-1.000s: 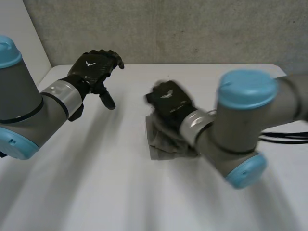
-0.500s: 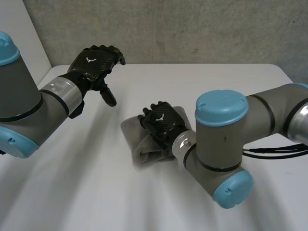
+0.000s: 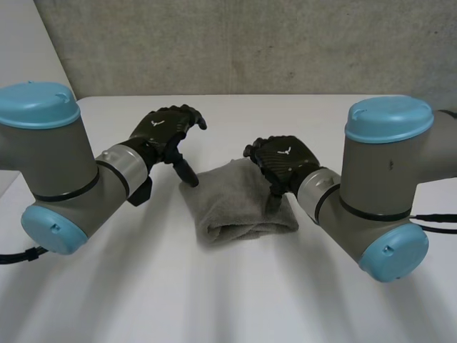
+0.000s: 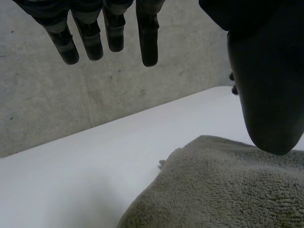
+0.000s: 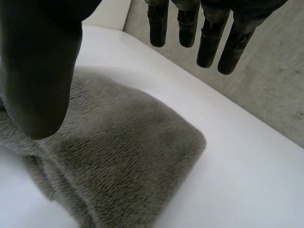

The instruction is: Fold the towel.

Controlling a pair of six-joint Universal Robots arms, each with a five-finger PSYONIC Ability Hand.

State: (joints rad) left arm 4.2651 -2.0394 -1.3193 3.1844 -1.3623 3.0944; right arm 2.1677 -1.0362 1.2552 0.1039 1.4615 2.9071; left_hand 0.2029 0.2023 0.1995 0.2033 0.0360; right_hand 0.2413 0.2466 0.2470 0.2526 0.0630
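Near table: the white table lies bare in front of me, closest to my camera.
My arms: my left arm and my right arm, grey with light-blue caps, reach in from either side.
Towel: the grey terry towel lies on the table between my two hands. It is folded into a thick, roughly rectangular bundle, and its doubled edge is on the side nearest me.
Right hand: my right hand hangs over the towel's right edge, palm down. Its fingers are loose and nearly straight, well apart from the thumb, and nothing is held between them. The thumb points down at the pile; I cannot tell whether its tip touches the pile.
Left hand: my left hand is at the towel's far left corner. Its fingers hang relaxed and clear of the cloth, grasping nothing. The thumb points down with its tip at the corner's edge, touching or just above it.
Far table: beyond the towel the white top runs on to its back edge.
Wall: a rough grey concrete wall stands behind the table.
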